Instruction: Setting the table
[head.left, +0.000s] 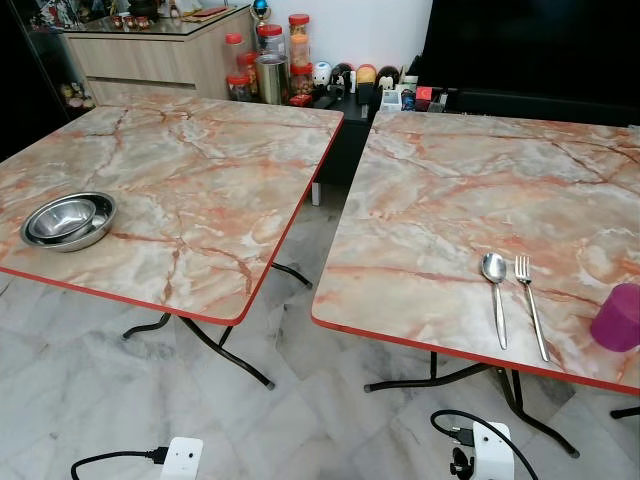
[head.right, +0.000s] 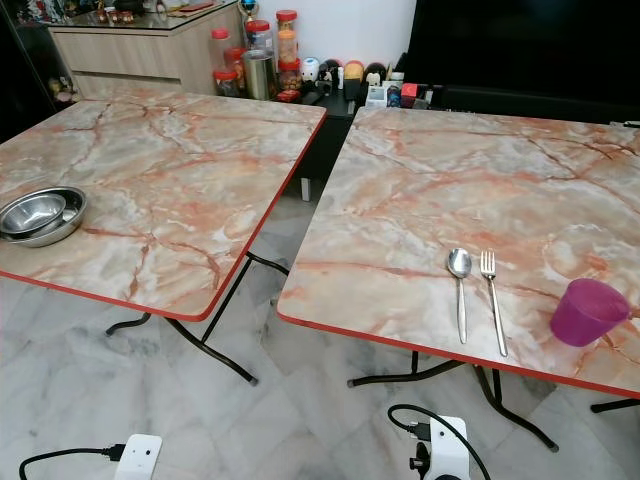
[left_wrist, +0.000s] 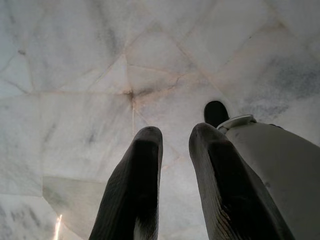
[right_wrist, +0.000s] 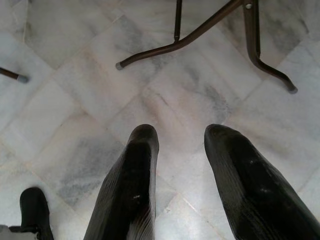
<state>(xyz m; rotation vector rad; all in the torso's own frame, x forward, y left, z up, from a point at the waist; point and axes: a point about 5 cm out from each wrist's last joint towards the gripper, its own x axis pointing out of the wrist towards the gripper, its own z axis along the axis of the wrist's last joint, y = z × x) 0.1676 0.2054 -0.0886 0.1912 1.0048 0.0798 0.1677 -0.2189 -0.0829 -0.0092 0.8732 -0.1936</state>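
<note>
Two marble-patterned tables with red edges stand side by side. On the left table (head.left: 200, 170), near its left edge, two nested steel bowls (head.left: 68, 220) rest. The right table (head.left: 480, 190) carries a spoon (head.left: 495, 280) and a fork (head.left: 530, 300) lying parallel near its front edge, with a purple cup (head.right: 588, 311) to their right. My left gripper (left_wrist: 175, 137) hangs open over the marble floor with nothing between its fingers. My right gripper (right_wrist: 180, 132) also hangs open, pointing down at the floor near the table's metal legs (right_wrist: 200, 30).
A gap of floor (head.left: 300, 300) separates the two tables. A wooden cabinet (head.left: 160, 55) and a low shelf with jars and bottles (head.left: 275, 65) stand at the back. My white arms and their cables are above the floor in front.
</note>
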